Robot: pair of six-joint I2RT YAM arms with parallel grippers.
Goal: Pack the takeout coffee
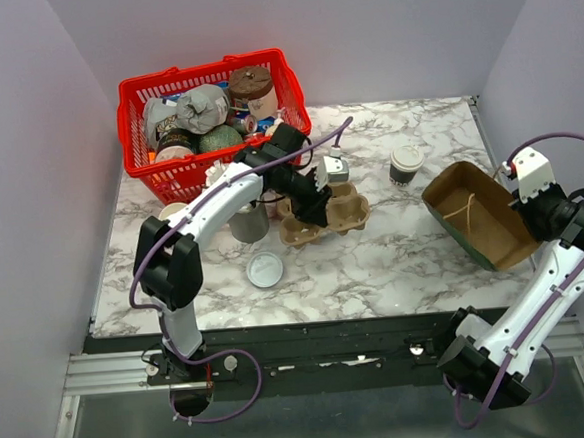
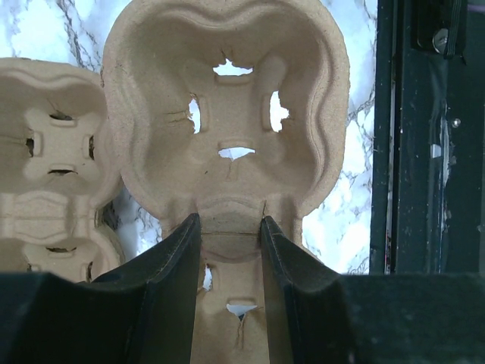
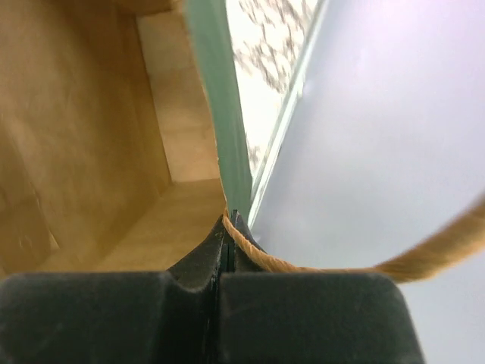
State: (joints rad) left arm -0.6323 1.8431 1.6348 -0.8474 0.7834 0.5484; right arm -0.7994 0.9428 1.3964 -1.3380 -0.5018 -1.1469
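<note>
Marbled bench (image 1: 396, 272), both arms out over it. Nearest me a loose white lid (image 1: 265, 270) lies flat on the left side. Just behind it stands a grey canister, next to my left arm.

Left pincer (image 2: 229, 225) is down on the pulp cup carrier (image 2: 151, 114), fingers part open and clamped on the bridge between two of its pockets, one finger on each side. All the carrier pockets I can see are empty, with bench showing through the holes.

On the right, the brown paper bag (image 1: 493, 230) sits with its mouth open upward. Right pincer (image 3: 228, 227) is pressed fully together on the bag's rim, right where the twine handle (image 3: 424, 254) comes out; the handle loops off to the side.

The takeout coffee (image 1: 405, 161) stands upright on the bench, white lid on, between carrier and bag. It is apart from both, and neither pincer touches it.

Farthest back, at the left corner, is a red basket (image 1: 169, 177) full of mixed items.
</note>
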